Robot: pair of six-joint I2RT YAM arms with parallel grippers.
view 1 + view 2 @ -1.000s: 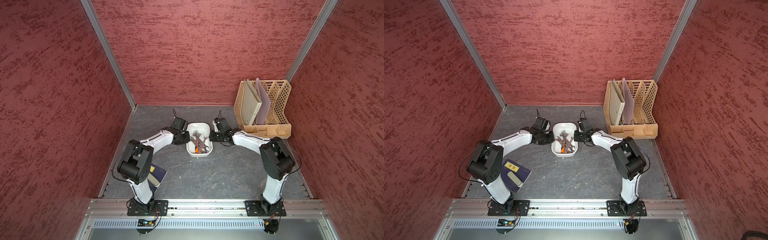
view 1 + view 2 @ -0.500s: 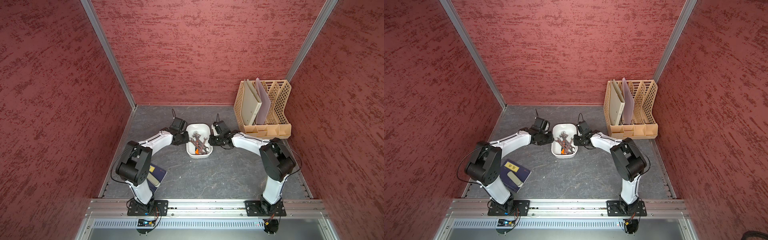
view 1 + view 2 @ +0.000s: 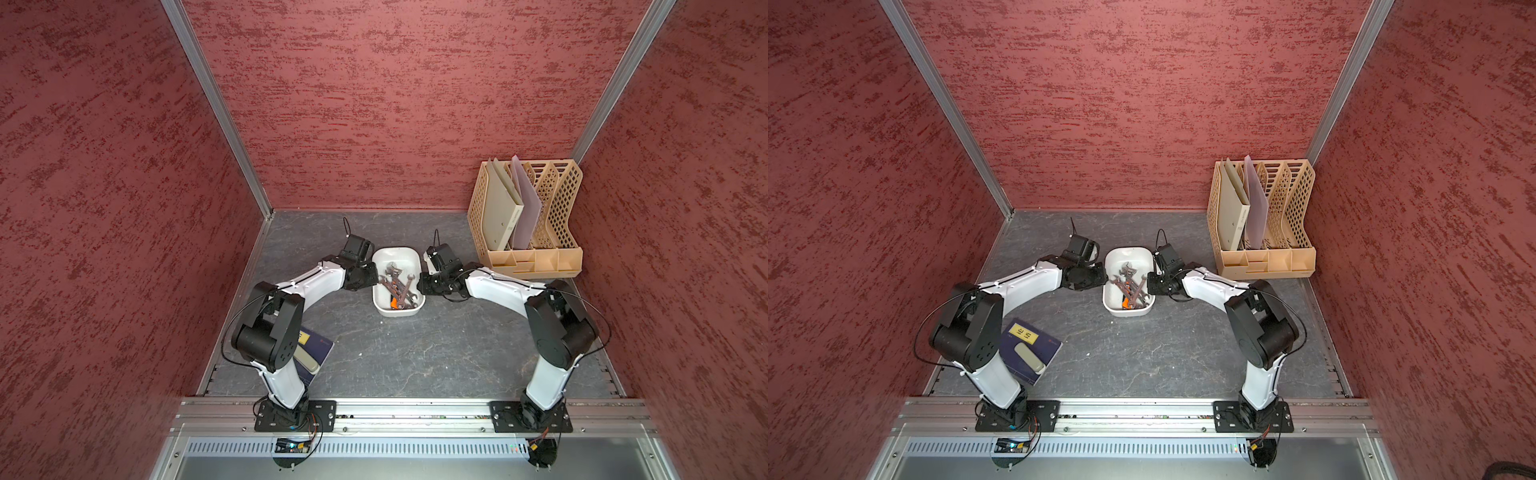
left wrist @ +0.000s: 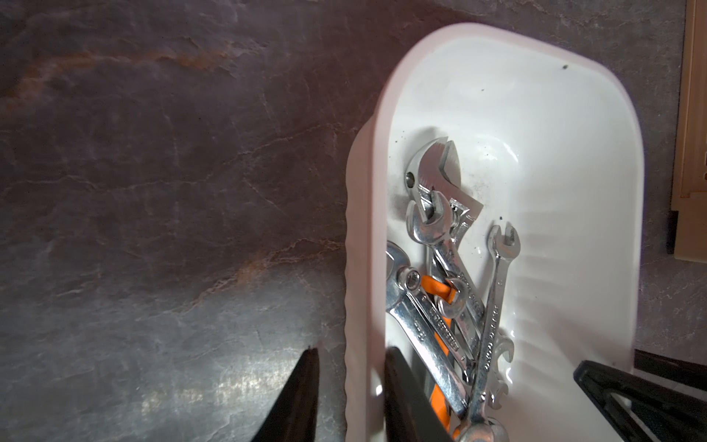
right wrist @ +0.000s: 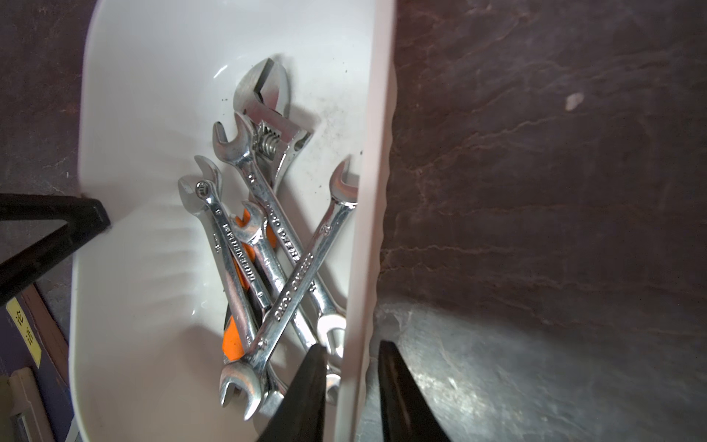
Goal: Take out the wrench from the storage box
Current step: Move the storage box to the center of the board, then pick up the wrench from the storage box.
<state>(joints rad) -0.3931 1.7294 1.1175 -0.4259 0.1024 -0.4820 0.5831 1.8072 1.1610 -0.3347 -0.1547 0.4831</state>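
Both grips just let go. The left fingers (image 4: 298, 402) and right fingers (image 5: 306, 402) have eased apart and stand released. Each pair straddles 1 long wall of the storage box (image 3: 405, 255), 1 finger inside and 1 outside, nothing held. The box sits flat on the bench (image 3: 415, 353) and has shifted slightly toward the arm bases in the top views. I read this as box positioning done, extraction not started.

The wrenches (image 3: 397, 286) are all still in the box: several spanners piled crosswise over an adjustable wrench (image 4: 436, 168) and an orange-handled tool (image 5: 234, 344).

In the way:
- The pile is interlocked, so pulling a lower piece would probably drag the rest.
- The crossing wrench (image 5: 302, 275) lies on top and looks like the easiest pick, but its open end sits tight against the wall by the right fingers.
- The fingers must lift clear of the rim before reaching in.
- 2 arms crowd 1 small box, so likely only 1 should go in.
- Unclamped, the light box may slide.

Around: the beige file rack (image 3: 552, 208) is in the far corner on the right arm's side. The blue book (image 3: 1034, 345) is by the left arm's base. Both are well apart from the box, no interference.
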